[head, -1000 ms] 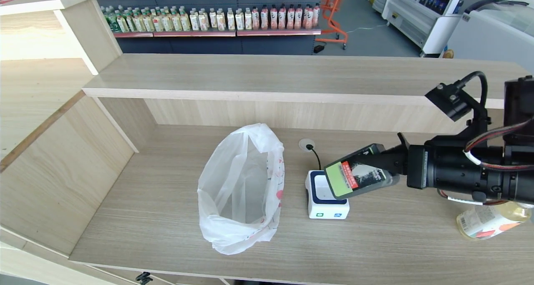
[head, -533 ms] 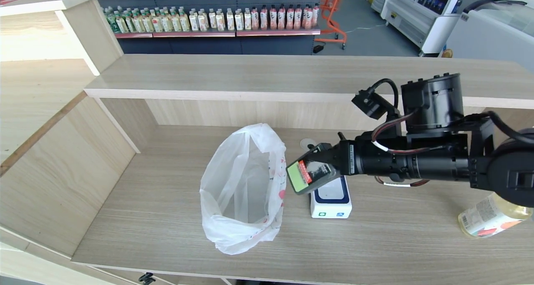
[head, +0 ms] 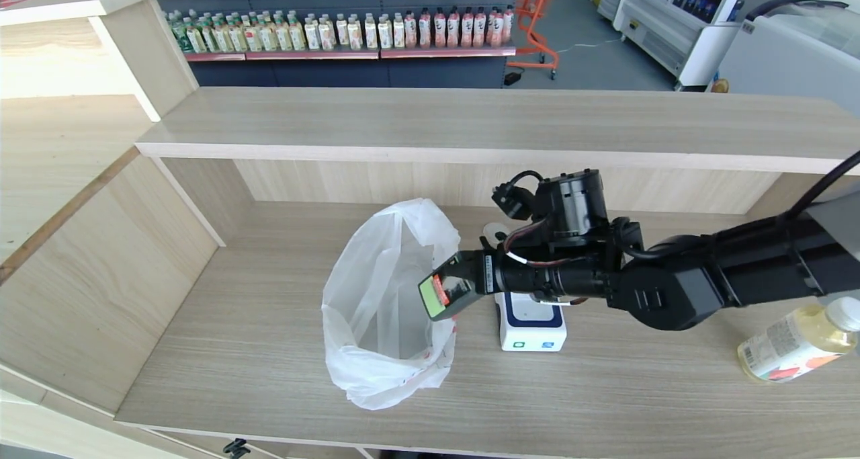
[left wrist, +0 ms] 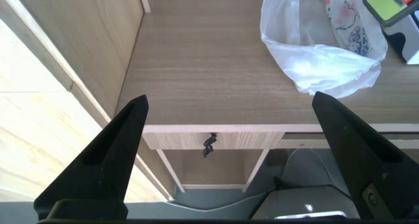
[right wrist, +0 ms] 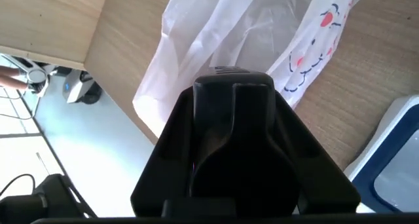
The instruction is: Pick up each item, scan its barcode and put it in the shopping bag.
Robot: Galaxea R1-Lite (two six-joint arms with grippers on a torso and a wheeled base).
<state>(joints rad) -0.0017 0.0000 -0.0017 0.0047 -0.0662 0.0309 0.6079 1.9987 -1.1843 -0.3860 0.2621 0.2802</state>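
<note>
1. Over the rim of the shopping bag (head: 376,351), a crinkled, translucent white plastic sack, the right claw (head: 459,285) is clenched on a dark boxy pack (head: 435,299) with a green-and-red label.
2. Near the wood-grain table's (head: 605,392) front edge, the left claw (left wrist: 229,103) gapes wide, holding nothing.

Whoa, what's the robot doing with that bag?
The robot is bagging groceries at a shop counter. Its right tool holds a small dark package with a green and red label right at the mouth of the open white shopping bag, not yet let go. The scanner sits on the counter just beside the bag. A bottle of yellowish drink lies farther right, waiting its turn. The left tool is open and holds nothing.
</note>
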